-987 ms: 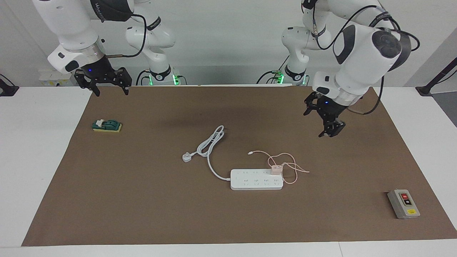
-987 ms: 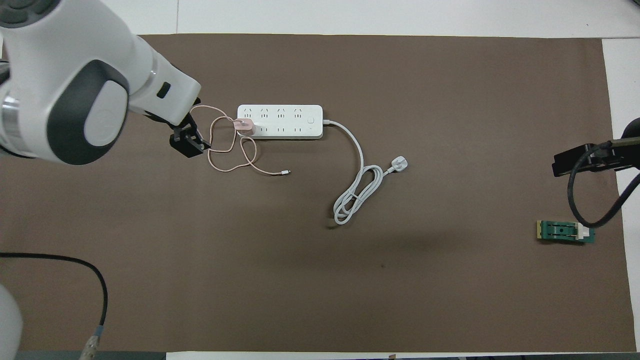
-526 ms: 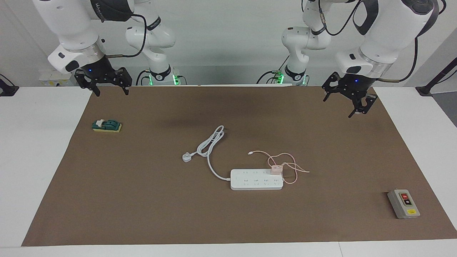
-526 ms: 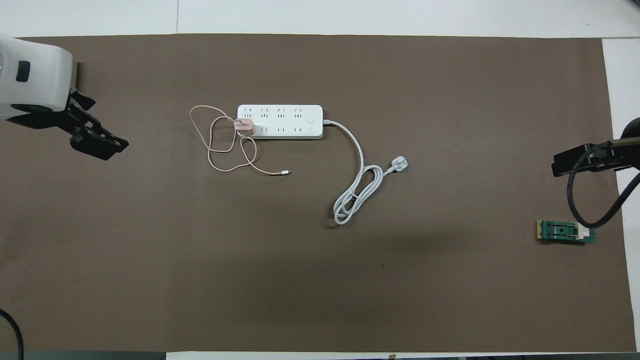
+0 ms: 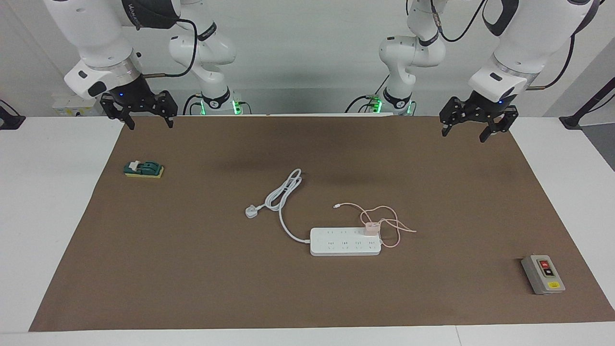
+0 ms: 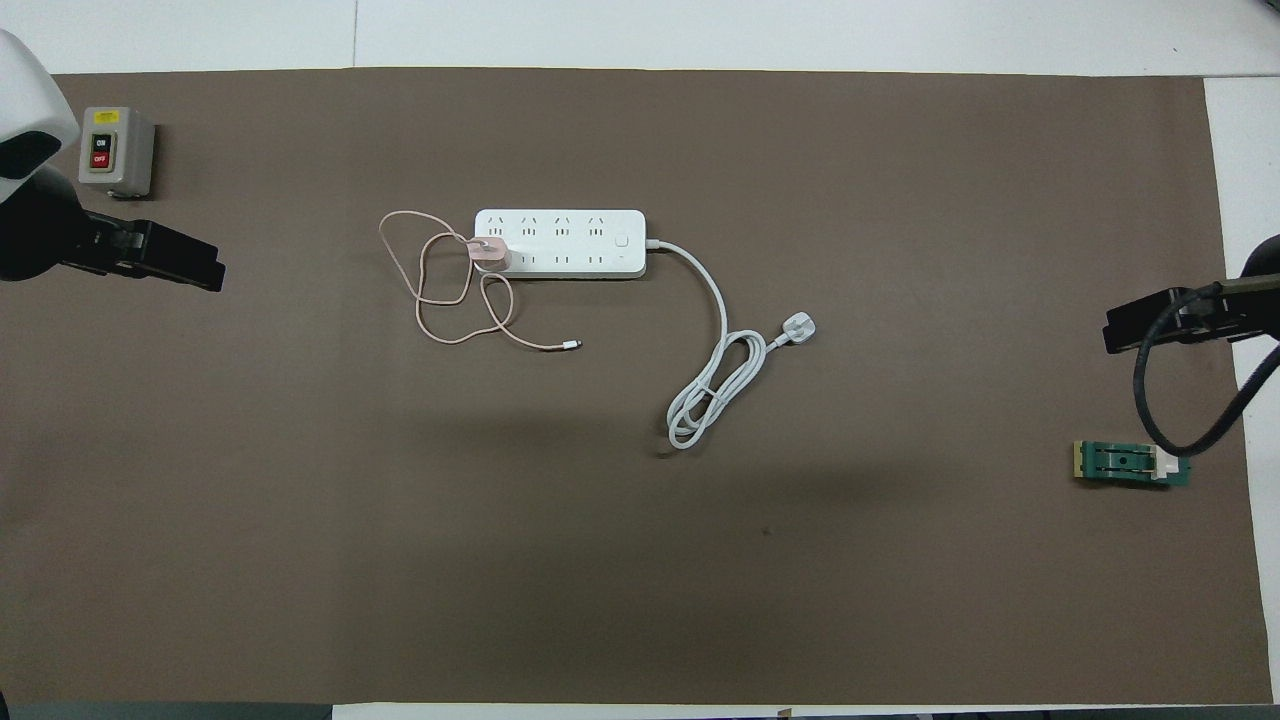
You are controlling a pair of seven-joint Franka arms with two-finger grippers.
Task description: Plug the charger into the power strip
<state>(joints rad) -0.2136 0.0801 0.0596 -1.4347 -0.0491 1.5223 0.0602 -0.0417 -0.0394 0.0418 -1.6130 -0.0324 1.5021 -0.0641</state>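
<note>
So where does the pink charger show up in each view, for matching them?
Facing view: the charger sits on the power strip, at its end toward the left arm's side, on the row nearer the robots.
Overhead view: the charger, same end of the strip.
Shared landmark: the grey button box.

Pink charger (image 5: 371, 228), white power strip (image 5: 345, 241), brown mat (image 5: 192, 269) (grey box (image 5: 543, 274): red, black buttons).

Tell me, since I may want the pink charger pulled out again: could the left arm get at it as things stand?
Probably yes. The charger sits upright in the power strip at the end toward the left arm, nothing stands over it, and only its loose pink cable lies alongside. The left claw hangs open above the mat's edge.
</note>
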